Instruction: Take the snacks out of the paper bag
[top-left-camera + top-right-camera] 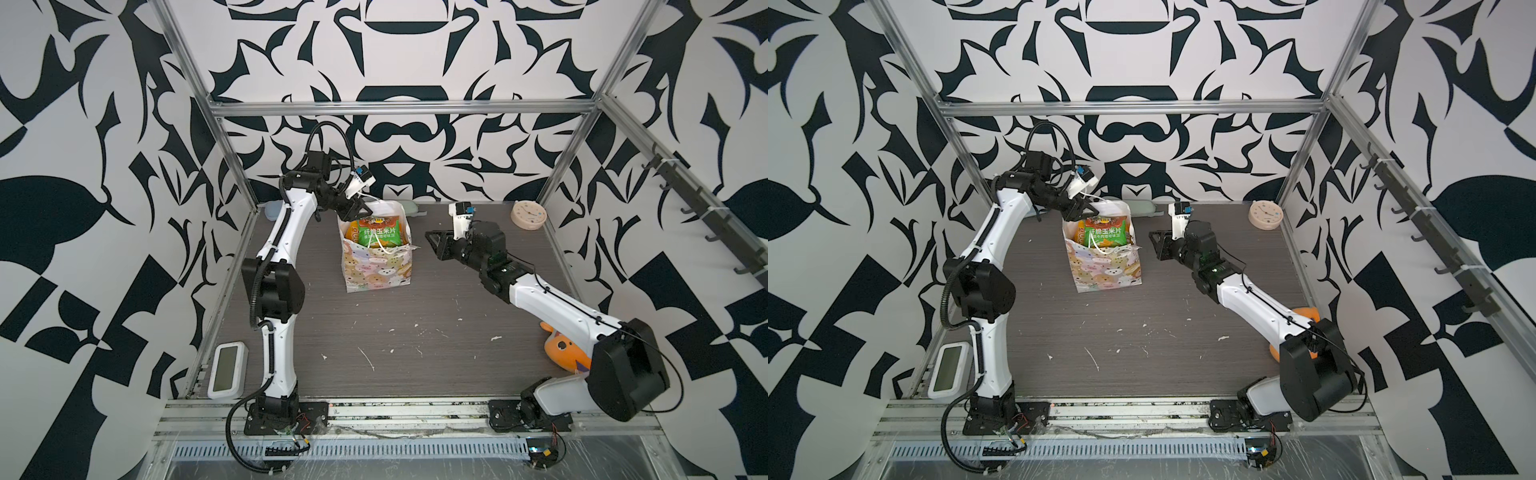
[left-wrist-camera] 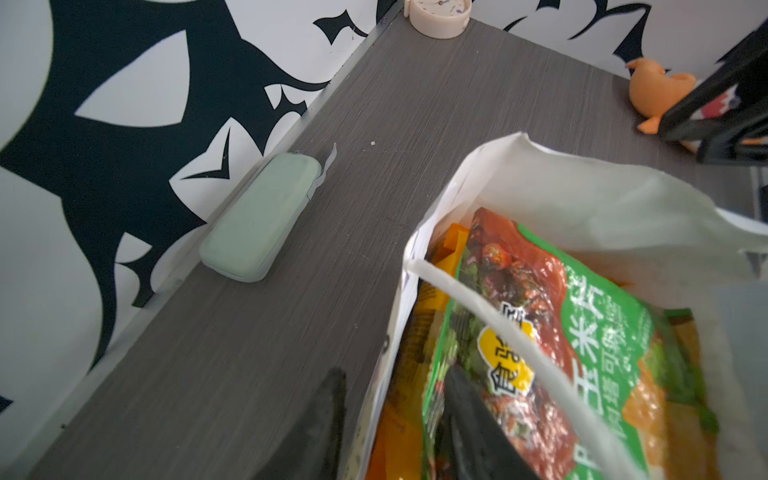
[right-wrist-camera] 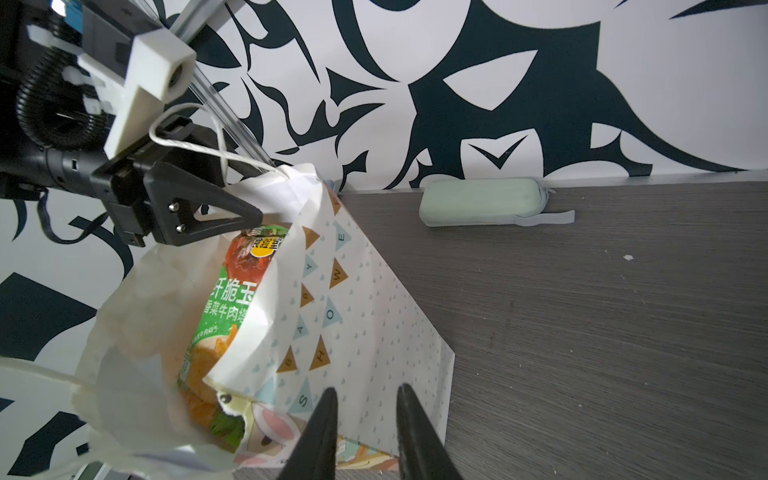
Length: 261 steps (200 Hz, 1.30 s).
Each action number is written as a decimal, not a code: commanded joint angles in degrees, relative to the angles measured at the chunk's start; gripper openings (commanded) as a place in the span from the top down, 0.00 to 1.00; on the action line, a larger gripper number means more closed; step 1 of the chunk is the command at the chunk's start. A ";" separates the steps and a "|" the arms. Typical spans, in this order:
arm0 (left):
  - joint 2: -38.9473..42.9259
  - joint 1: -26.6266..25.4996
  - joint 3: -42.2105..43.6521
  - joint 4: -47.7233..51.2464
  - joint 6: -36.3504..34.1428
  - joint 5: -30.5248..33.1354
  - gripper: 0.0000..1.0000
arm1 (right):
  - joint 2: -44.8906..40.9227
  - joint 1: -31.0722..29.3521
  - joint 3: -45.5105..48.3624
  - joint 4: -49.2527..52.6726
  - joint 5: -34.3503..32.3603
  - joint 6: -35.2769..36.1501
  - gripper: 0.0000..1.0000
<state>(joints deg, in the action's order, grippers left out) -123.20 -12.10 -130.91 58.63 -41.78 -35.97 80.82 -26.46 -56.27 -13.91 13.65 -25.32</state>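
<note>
— Left gripper (image 1: 362, 212) first: why do we have it up at the far left corner of the paper bag (image 1: 376, 270)?
— That is where the snacks reach the rim. In the left wrist view we see one finger (image 2: 320, 428) outside the bag's wall and the other inside, lying on the green packet (image 2: 582, 324). The wall and the edge of a yellow packet (image 2: 419, 324) sit between them. The jaws stand partly apart, and we cannot tell whether they pinch anything.
— And the cord handle (image 3: 187, 145)?
— It runs from the far wall and loops over our gripper's body. We judge it could snag on a lift.
— Where are the snacks, then?
— Those we can see are all inside the bag, which stands upright near the middle of the table (image 1: 415, 353). The green packet faces up on top, with orange and yellow ones beside it. None lies on the table.
— Why is the right gripper (image 1: 433, 246) parked there?
— We have it near rim height, just beside the bag's dotted side, narrow and empty. We think it is there to steady the bag, so that the light paper does not tip or ride up with a packet.
</note>
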 commanded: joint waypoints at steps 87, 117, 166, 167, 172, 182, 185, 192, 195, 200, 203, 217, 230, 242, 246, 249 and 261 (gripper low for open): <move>7.02 -3.63 3.35 3.63 -0.77 1.96 1.00 | -1.35 -2.92 14.42 1.96 5.23 -11.10 0.75; 10.20 -5.26 7.07 1.21 -0.33 3.11 1.00 | 4.25 -9.99 17.77 -3.80 5.74 -16.61 0.78; 15.02 -7.57 13.50 -2.94 1.56 6.04 1.00 | 18.69 -14.64 12.28 -19.79 5.04 -26.65 0.83; 15.10 -7.58 13.58 -3.01 1.54 6.11 1.00 | 18.94 -14.70 12.04 -19.95 4.97 -26.72 0.83; 15.53 -7.59 14.26 -3.60 1.67 6.45 1.00 | 20.13 -14.91 10.81 -20.37 4.19 -27.24 0.83; 16.25 -7.58 15.41 -4.61 1.72 7.00 1.00 | 22.34 -15.10 8.83 -21.96 2.43 -28.41 0.83; 16.36 -7.54 15.69 -4.92 1.74 7.19 1.00 | 22.96 -15.11 8.23 -22.55 1.91 -28.79 0.83; 16.49 -7.55 16.07 -5.43 1.80 7.62 1.00 | 24.15 -15.21 7.08 -23.46 0.52 -29.53 0.84; 16.50 -7.57 16.16 -5.53 1.79 7.86 1.00 | 24.53 -15.22 6.64 -23.66 -0.29 -29.67 0.84; 16.46 -7.56 16.06 -5.63 1.87 8.14 1.00 | 25.17 -15.25 5.81 -24.00 -1.18 -29.70 0.84; 16.42 -7.54 15.89 -5.54 1.87 8.30 1.00 | 25.56 -15.26 5.29 -24.16 -1.75 -29.67 0.84; 15.91 -7.42 15.29 -5.13 1.75 8.81 1.00 | 27.24 -15.28 2.62 -24.09 -3.53 -28.46 0.84; 15.62 -7.42 14.64 -4.62 1.65 9.31 1.00 | 28.75 -15.21 0.28 -23.77 -4.58 -27.33 0.84; 15.70 -7.45 14.61 -4.89 1.59 9.35 1.00 | 30.33 -15.23 -2.11 -23.53 -4.80 -26.21 0.84; 15.77 -7.44 14.65 -5.20 1.54 9.42 1.00 | 30.91 -15.21 -2.95 -23.37 -4.70 -26.00 0.84; 15.87 -7.49 14.69 -5.38 1.46 9.49 1.00 | 31.35 -15.20 -3.47 -23.36 -4.61 -25.85 0.84; 16.00 -7.49 14.31 -5.65 0.96 9.67 1.00 | 33.51 -15.21 -5.20 -24.69 -4.41 -25.56 0.84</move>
<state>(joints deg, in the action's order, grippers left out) -109.30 -18.33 -115.15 53.80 -39.92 -21.43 113.19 -41.17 -55.18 -30.70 10.00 -53.89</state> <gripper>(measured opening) 0.040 0.159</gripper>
